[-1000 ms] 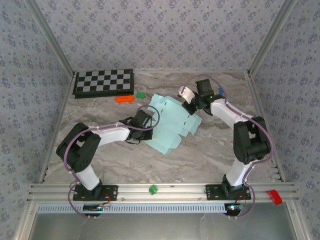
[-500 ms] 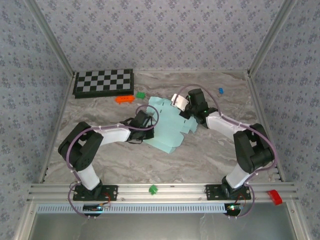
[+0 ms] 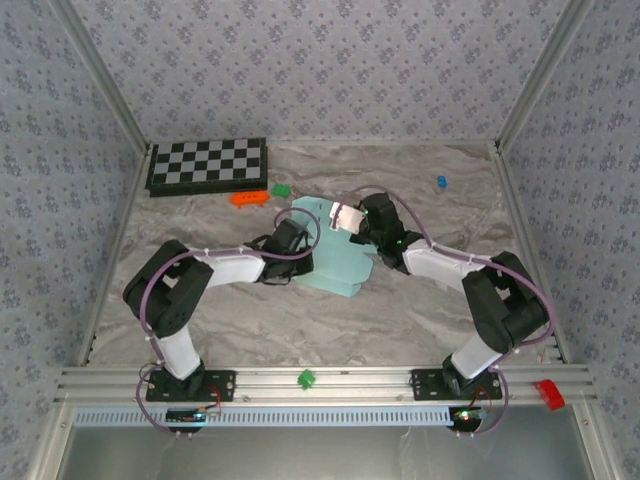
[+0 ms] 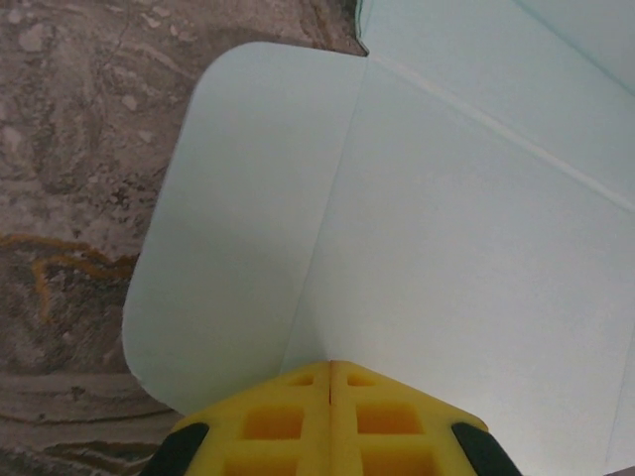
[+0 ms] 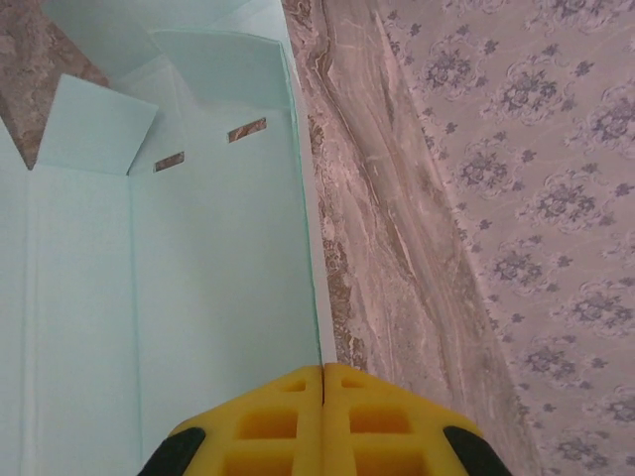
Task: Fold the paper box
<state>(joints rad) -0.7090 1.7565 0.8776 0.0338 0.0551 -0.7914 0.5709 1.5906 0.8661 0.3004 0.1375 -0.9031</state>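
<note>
Paper box (image 3: 338, 268) sits midway between the left and right edges of the table (image 3: 250, 325). Left gripper (image 4: 330, 369) closed, tips on its panel. Right gripper (image 5: 323, 369) closed, pinching the raised panel's edge.

We see the paper box (image 4: 446, 248) as thin matt card, smooth, with pressed creases. The table (image 3: 300, 320) looks like smooth, stone-patterned laminate. The left gripper (image 4: 330, 369) has matt yellow plastic.
</note>
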